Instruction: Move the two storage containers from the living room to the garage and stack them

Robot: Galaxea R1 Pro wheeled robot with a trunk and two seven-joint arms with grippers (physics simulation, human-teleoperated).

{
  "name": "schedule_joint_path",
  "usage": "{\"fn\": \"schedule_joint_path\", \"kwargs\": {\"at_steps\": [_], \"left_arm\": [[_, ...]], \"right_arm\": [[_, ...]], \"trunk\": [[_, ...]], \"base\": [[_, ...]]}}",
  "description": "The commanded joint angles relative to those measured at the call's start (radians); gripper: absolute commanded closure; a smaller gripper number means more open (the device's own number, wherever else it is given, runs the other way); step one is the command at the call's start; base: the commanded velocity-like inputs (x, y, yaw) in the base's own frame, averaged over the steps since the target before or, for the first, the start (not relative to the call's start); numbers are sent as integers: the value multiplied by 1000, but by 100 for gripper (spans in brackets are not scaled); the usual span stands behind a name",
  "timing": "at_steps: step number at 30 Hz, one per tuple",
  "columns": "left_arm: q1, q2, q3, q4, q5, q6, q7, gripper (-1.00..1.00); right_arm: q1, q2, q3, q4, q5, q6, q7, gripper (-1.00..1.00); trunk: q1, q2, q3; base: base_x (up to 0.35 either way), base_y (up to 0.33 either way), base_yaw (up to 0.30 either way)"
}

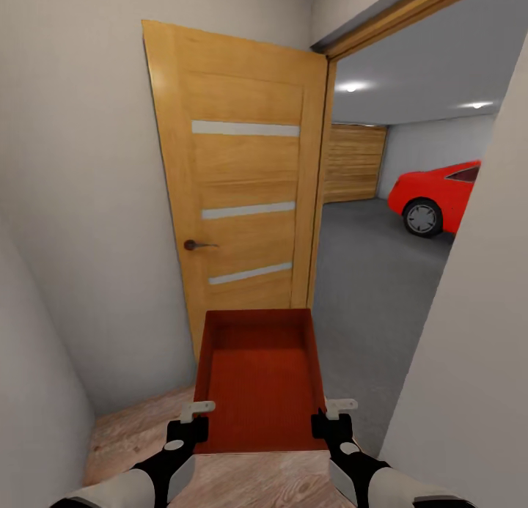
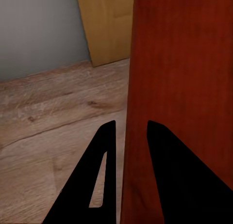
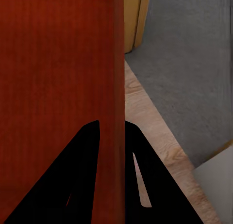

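Storage container point(image 1: 258, 376) (unmarked, no lettering) is hanging before the open wooden door point(image 1: 238, 193), left gripper point(image 1: 192, 420) and right gripper point(image 1: 331, 418) each pinching a side wall.

Light wood-plank floor point(image 1: 132, 435) meets grey concrete garage floor point(image 1: 367, 288).

The storage container point(image 1: 258, 376) is sitting between the left gripper point(image 1: 192, 418) and right gripper point(image 1: 328, 416), before the open door point(image 1: 238, 200); the garage floor point(image 1: 374, 288) and car point(image 1: 434, 196) are lying beyond, right.
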Motion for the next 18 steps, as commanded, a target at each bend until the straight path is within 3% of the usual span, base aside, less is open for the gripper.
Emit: {"fn": "schedule_joint_path", "kwargs": {"at_steps": [1,12,18], "left_arm": [[-2,0,2,-1,3,-21,20,100],[-2,0,2,-1,1,-21,19,100],[-1,0,2,-1,-1,-21,18,100]], "right_arm": [[-1,22,2,5,-22,-5,-6,100],[-1,24,2,5,-22,-5,-6,100],[-1,25,2,5,-22,-6,-7,100]], "trunk": [[1,-2,-2],[1,-2,-2],[1,-2,-2]], "base": [[279,218,-230],[300,164,-234],[311,123,-48]]}}
